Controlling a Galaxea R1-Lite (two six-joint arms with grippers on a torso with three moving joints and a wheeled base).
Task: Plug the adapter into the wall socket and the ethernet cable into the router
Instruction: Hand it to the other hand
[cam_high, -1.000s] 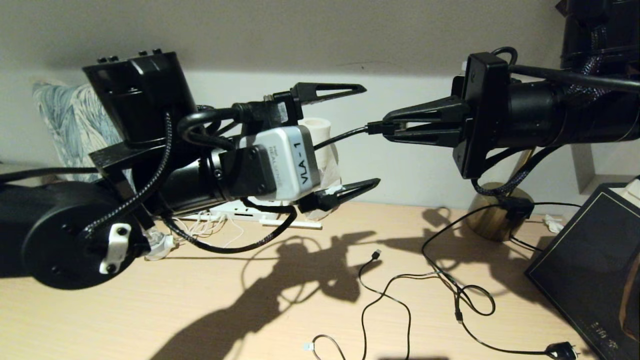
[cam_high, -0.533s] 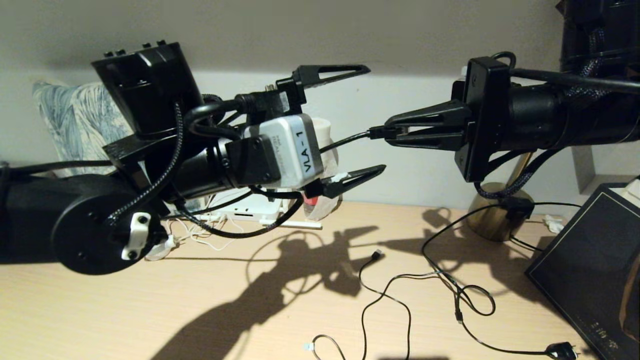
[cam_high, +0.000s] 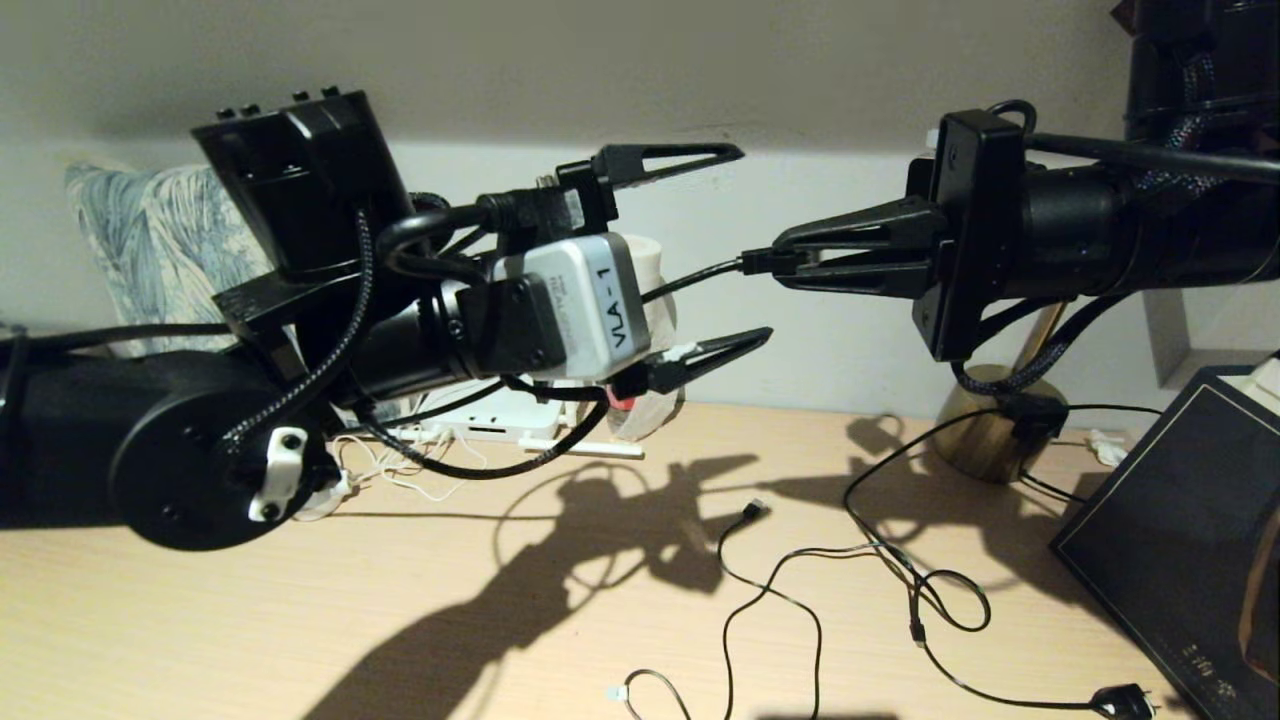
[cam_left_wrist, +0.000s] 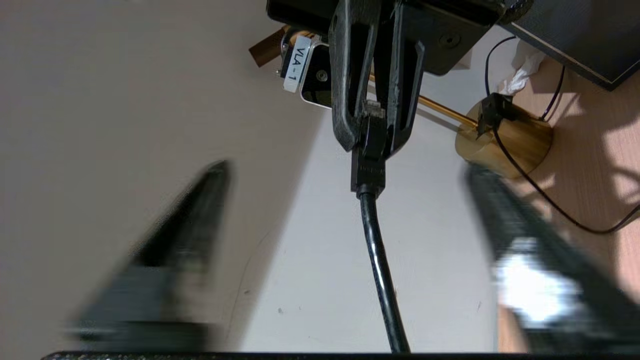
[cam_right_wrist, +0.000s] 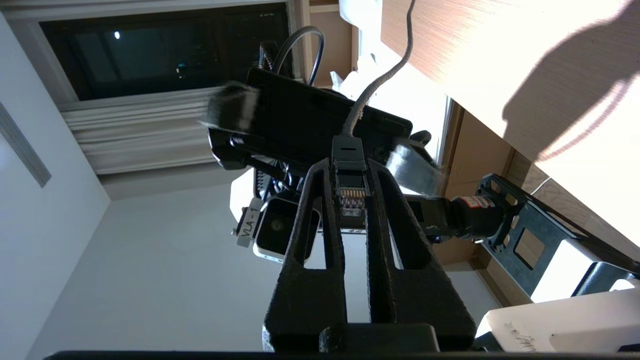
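Note:
My right gripper (cam_high: 785, 262) is held in the air, shut on the connector of the black ethernet cable (cam_high: 690, 278). The connector's gold contacts (cam_right_wrist: 350, 194) show between the right fingers (cam_right_wrist: 320, 200). My left gripper (cam_high: 754, 242) faces it, open, one finger above the cable and one below, touching neither. In the left wrist view the cable (cam_left_wrist: 377, 260) runs up the middle to the connector (cam_left_wrist: 369, 160). The white router (cam_high: 500, 420) lies on the desk under the left arm, mostly hidden. The adapter and the wall socket are out of view.
Thin black cables (cam_high: 760, 590) loop over the wooden desk (cam_high: 300, 600), one ending in a black mains plug (cam_high: 1120, 697). A brass lamp base (cam_high: 990, 435) stands at the back right, a dark box (cam_high: 1180, 540) at the right edge, a patterned cushion (cam_high: 150, 250) at the left.
My left arm has risen and moved a little right, bringing its open fingers closer to the held cable end. The right gripper has stayed in place, still shut on the connector.

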